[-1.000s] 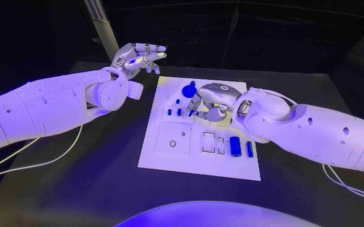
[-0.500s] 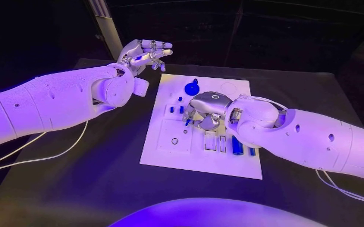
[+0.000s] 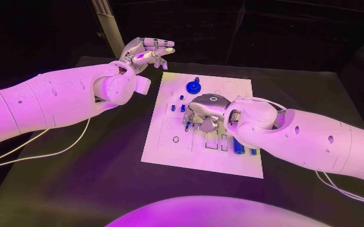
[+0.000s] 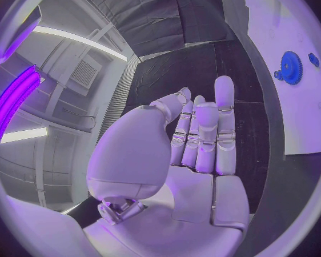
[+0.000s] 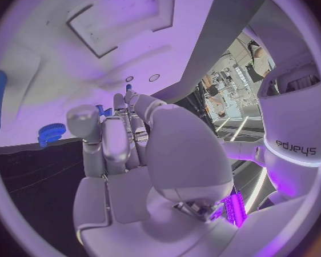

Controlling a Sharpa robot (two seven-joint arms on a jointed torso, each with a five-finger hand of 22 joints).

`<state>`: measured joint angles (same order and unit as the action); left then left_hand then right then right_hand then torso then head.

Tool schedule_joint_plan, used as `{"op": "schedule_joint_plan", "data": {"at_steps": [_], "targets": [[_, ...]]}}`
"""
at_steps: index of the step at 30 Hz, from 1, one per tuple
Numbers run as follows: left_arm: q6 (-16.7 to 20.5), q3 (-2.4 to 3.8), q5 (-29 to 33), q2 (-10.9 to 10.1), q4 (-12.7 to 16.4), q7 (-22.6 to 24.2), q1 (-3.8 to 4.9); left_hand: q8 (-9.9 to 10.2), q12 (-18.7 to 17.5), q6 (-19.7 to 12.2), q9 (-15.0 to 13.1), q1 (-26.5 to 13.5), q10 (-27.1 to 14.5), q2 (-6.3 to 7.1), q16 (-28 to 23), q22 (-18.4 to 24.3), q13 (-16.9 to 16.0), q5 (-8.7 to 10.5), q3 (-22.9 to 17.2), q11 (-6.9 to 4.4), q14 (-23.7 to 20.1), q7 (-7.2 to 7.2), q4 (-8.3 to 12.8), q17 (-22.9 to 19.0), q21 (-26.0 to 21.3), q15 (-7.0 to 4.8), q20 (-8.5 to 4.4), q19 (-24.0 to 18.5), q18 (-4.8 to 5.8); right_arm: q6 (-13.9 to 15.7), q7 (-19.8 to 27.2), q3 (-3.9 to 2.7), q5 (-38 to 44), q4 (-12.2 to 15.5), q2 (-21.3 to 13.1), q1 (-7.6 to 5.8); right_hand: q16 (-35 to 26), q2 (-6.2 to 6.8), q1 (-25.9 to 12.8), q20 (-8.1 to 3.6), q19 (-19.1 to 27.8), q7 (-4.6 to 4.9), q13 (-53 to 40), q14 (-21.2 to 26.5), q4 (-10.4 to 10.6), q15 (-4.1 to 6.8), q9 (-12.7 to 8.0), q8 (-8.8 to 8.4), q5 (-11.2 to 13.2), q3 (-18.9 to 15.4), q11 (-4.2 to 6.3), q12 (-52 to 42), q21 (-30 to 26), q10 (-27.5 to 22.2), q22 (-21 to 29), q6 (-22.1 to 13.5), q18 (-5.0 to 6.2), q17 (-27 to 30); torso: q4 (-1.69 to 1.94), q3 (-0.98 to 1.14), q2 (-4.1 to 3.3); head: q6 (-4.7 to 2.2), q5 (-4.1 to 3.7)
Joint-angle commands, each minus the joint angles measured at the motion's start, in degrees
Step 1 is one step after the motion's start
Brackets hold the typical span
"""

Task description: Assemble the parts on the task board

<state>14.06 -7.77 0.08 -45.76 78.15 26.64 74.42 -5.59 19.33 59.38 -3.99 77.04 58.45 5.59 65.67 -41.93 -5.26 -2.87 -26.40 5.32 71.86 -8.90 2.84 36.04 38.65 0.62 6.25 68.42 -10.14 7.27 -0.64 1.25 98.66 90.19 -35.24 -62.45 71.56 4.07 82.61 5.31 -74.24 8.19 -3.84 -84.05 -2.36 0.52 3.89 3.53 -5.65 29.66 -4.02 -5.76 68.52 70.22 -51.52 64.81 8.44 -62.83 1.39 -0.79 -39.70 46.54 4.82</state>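
Two hands, one down on the board and one raised beside it.

Right hand [image 3: 206,112] hovers low over the middle of the task board [image 3: 167,151], fingers curled among small blue parts [image 3: 178,108]; whether it grips one I cannot tell. Left hand [image 3: 145,52] is lifted off the desk [image 3: 91,174] past the board's far left corner, fingers loosely together, holding nothing. A blue gear [image 3: 194,86] sits near the board's far end.

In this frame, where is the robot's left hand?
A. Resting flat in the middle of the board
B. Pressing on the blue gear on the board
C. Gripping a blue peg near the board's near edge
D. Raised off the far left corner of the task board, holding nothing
D: the left hand hovers beyond the task board, and the left wrist view shows its palm empty.
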Motion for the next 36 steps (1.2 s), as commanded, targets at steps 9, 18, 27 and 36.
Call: {"op": "schedule_joint_plan", "data": {"at_steps": [9, 18, 27, 36], "targets": [[-0.34, 0.04, 0.19, 0.09, 0.01, 0.15, 0.10, -0.24, 0.36, 0.10, 0.09, 0.30, -0.43, -0.02, -0.20, 0.05, 0.04, -0.25, 0.01, 0.16, -0.28, -0.09, 0.16, -0.05, -0.18, -0.01, 0.07, -0.32, -0.35, -2.04, -0.34, 0.01, 2.44, -0.16, 0.46, 0.39, 0.27, 0.01, -0.91, -0.02, 0.07, 0.37, -0.02, -1.61, -0.01, 0.17, 0.09, 0.23, -0.22, 0.41, -0.31, 0.26, 0.27, 0.08, 0.02, -0.12, -1.17, 0.01, -0.03, -0.01, 0.00, 0.21, 0.25], [-0.41, 0.04, 0.19, 0.10, -0.01, 0.13, 0.10, -0.24, 0.36, 0.10, 0.09, 0.30, -0.43, -0.02, -0.20, 0.05, 0.04, -0.25, 0.01, 0.16, -0.28, -0.09, 0.16, -0.05, -0.18, -0.01, 0.07, -0.32, -0.35, -2.14, -0.96, 0.02, 4.27, -0.31, 0.84, 0.68, 0.27, 0.01, -0.91, -0.02, 0.07, 0.37, -0.02, -1.61, -0.01, 0.17, 0.09, 0.23, -0.22, 0.41, -0.31, 0.26, 0.27, 0.08, 0.02, -0.12, -1.17, 0.01, -0.05, -0.01, 0.01, 0.34, 0.31], [-0.39, 0.04, 0.19, 0.01, 0.04, 0.25, 0.10, -0.24, 0.36, 0.10, 0.09, 0.30, -0.43, -0.02, -0.20, 0.05, 0.04, -0.25, 0.01, 0.16, -0.28, -0.09, 0.16, -0.05, -0.18, -0.01, 0.07, -0.32, -0.35, -2.82, -1.01, 0.02, 5.75, -0.44, 1.15, 0.78, 0.27, 0.09, -1.12, 0.00, 0.10, 0.37, -0.03, -1.61, -0.02, 0.14, 0.10, 0.25, -0.14, 0.42, -0.32, 0.27, 0.28, 0.09, 0.04, -0.13, -1.17, 0.05, 0.01, -0.02, -0.04, 0.46, 0.29], [-0.37, 0.04, 0.19, -0.07, 0.01, 0.25, 0.10, -0.24, 0.36, 0.10, 0.09, 0.30, -0.43, -0.02, -0.20, 0.05, 0.04, -0.25, 0.01, 0.16, -0.28, -0.09, 0.16, -0.05, -0.18, -0.01, 0.07, -0.32, -0.35, -3.62, -0.76, 0.04, 6.92, 0.04, 1.41, 0.81, 0.22, 0.53, -1.83, 0.05, 0.28, 0.35, -0.05, -1.55, -0.06, 0.10, 0.10, 0.24, -0.09, 0.24, -0.32, 0.35, 0.16, 0.02, 0.30, -0.25, -1.12, 0.24, -0.04, -0.03, 0.01, 0.54, 0.38]]}}
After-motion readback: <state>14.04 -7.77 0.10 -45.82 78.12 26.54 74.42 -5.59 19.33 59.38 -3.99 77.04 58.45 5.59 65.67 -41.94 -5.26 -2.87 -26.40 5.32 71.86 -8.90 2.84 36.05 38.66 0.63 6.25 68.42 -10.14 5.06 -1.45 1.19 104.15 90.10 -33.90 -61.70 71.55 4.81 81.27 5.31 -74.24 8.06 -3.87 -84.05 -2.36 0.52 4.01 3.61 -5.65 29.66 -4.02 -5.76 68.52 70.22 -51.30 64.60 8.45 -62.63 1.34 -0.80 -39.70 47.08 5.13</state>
